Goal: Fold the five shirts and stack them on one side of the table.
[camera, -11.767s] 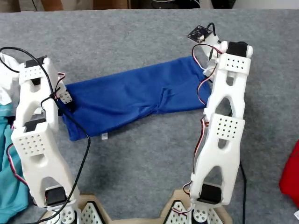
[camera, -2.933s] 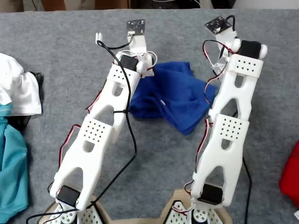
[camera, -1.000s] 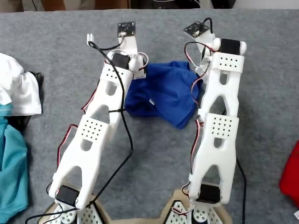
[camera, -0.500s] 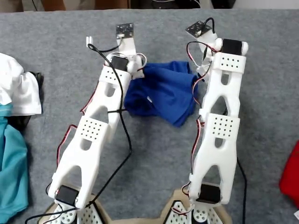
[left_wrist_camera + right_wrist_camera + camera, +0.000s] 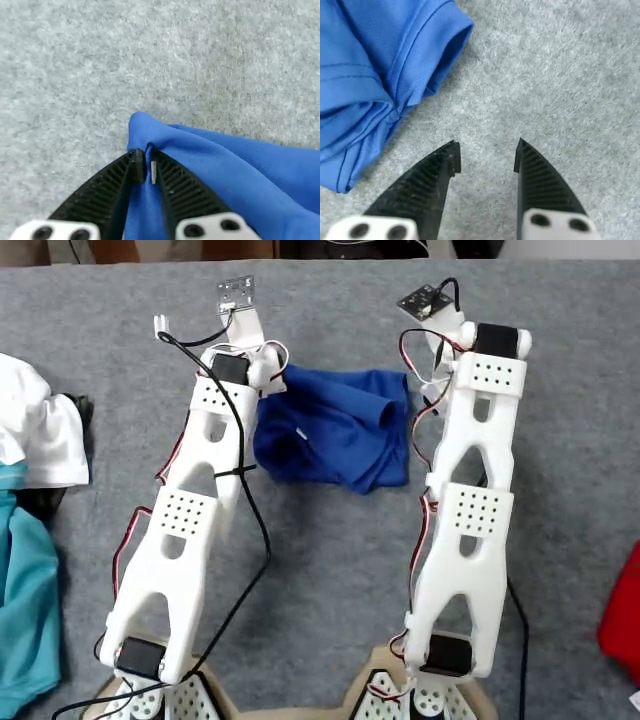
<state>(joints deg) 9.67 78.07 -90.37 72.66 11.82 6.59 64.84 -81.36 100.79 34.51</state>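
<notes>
Where the high view gives me the blue shirt [image 5: 330, 430] bunched between both arms, the wrist views add detail: left gripper [image 5: 144, 167] clenched on its corner, right gripper [image 5: 485, 157] released just beside the sleeve, over open grey mat [image 5: 330, 570].

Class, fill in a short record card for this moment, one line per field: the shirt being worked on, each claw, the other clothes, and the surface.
Shirt in work: blue shirt, bunched in loose folds between the two arms, not neatly folded
Left claw: shut on an edge of the blue shirt
Right claw: open over bare table, beside the shirt's sleeve, apart from it
Other clothes: white shirt and teal shirt on the left arm's side; red shirt at the opposite edge
Surface: grey table
</notes>
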